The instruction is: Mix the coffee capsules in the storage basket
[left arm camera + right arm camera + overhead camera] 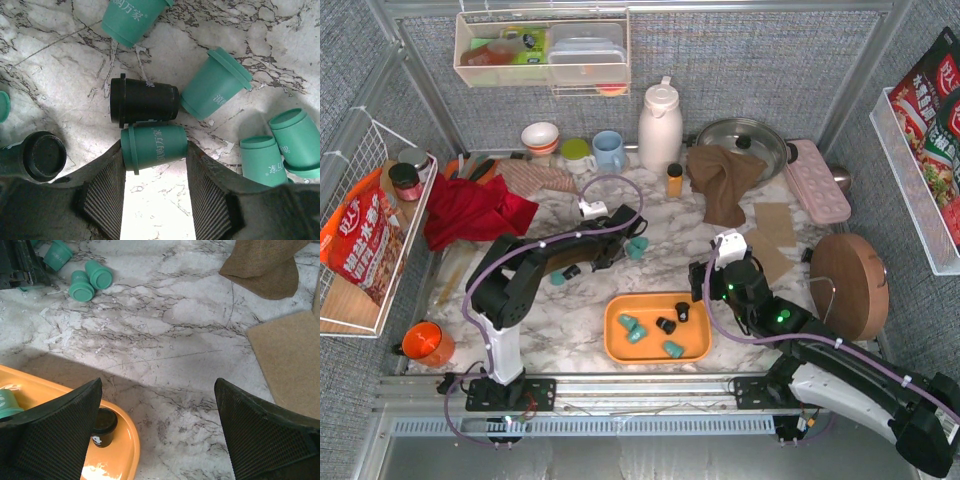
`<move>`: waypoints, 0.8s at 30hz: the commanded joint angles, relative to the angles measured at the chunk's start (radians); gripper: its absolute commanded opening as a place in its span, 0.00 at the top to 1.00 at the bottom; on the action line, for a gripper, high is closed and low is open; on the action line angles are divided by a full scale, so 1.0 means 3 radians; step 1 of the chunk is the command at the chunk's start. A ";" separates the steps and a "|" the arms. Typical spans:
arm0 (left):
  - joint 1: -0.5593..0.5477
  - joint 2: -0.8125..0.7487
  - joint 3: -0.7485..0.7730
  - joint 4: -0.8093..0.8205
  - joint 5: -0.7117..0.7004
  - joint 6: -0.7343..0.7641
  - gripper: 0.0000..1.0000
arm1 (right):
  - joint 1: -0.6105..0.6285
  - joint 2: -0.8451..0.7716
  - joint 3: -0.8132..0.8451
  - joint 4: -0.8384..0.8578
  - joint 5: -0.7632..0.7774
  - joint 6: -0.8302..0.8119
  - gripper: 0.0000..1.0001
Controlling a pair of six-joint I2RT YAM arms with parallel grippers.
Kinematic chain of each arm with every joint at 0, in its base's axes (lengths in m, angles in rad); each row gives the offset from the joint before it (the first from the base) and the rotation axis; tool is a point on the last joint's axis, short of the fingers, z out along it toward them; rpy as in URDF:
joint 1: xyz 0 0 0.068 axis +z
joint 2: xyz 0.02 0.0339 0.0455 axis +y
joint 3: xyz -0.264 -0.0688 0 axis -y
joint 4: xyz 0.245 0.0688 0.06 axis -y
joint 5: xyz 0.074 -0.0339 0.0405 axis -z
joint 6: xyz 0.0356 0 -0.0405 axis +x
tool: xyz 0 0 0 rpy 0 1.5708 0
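Note:
The orange storage basket (620, 350) lies at the near middle of the table and holds three teal and two black coffee capsules (666, 325). Its corner (131, 444) with a black capsule (103, 426) shows in the right wrist view. More teal capsules (215, 82) and two black ones (144, 102) lie loose on the marble behind it. My left gripper (616, 250) (154, 152) is low over this pile, shut on a teal capsule (155, 146) lying sideways between its fingertips. My right gripper (705, 282) (157, 385) hangs open and empty beside the basket's far right corner.
A small orange-yellow bottle (674, 180), a brown cloth (725, 180), a white thermos (660, 125) and a pot (745, 145) stand at the back. Cardboard pieces (775, 228) and a round wooden board (848, 285) lie right. A red cloth (470, 212) and an orange mug (425, 343) are left.

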 commanded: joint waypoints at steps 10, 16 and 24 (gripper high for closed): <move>-0.0256 -0.0463 0.0067 -0.0122 -0.0227 0.0157 0.47 | -0.0001 0.0064 0.0019 0.0052 0.0092 -0.0012 0.01; -0.0656 -0.0916 -0.0007 0.0092 -0.0224 0.0774 0.47 | -0.0002 0.0064 0.0024 0.0023 0.0223 -0.0025 0.01; -0.1045 -0.1782 -0.0990 0.1034 0.0798 0.1275 0.47 | -0.0022 -0.0093 -0.0098 0.0130 0.0555 0.0076 0.01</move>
